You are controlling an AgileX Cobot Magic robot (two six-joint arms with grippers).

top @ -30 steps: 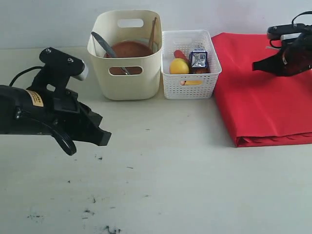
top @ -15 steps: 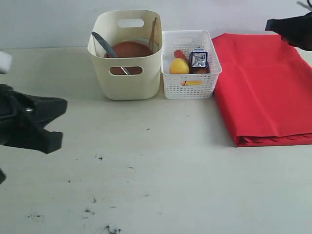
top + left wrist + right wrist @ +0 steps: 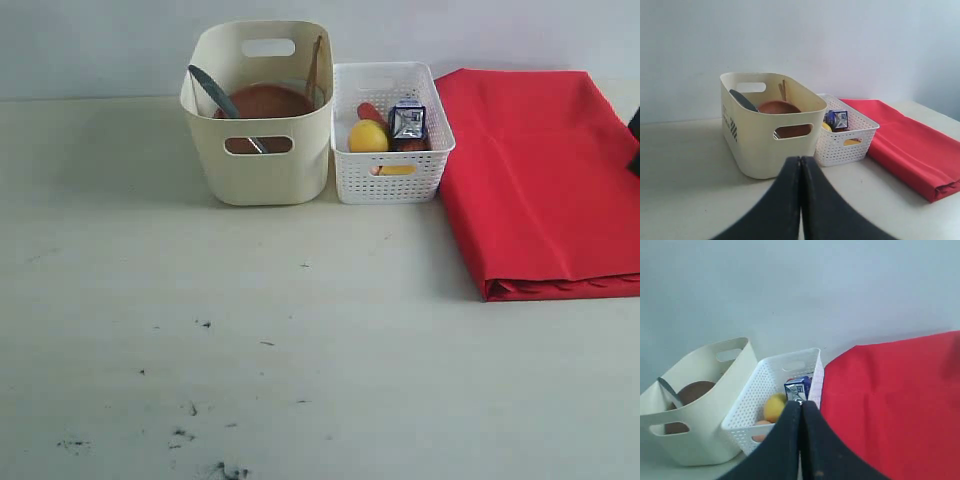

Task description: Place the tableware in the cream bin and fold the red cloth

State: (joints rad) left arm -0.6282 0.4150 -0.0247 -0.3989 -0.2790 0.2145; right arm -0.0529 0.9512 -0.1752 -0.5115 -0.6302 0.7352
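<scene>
Left fingers (image 3: 784,200) and right fingers (image 3: 789,440) are pinched shut, empty. Plate (image 3: 268,100) sits in the cream bin (image 3: 262,178), upper middle; red cloth (image 3: 540,170) lies folded, right side. Looks done, so I'd just stay clear of both.

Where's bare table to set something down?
Free: the pale tabletop in front of the cream plastic bin and white perforated basket, and left of the bin. Crowded: bin, basket and folded red cloth stand side by side, hardly a gap.

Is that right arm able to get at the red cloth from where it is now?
Probably yes. The red cloth lies bare, nothing on it, and nothing stands between it and the right pincer, which is shut and would need opening.
</scene>
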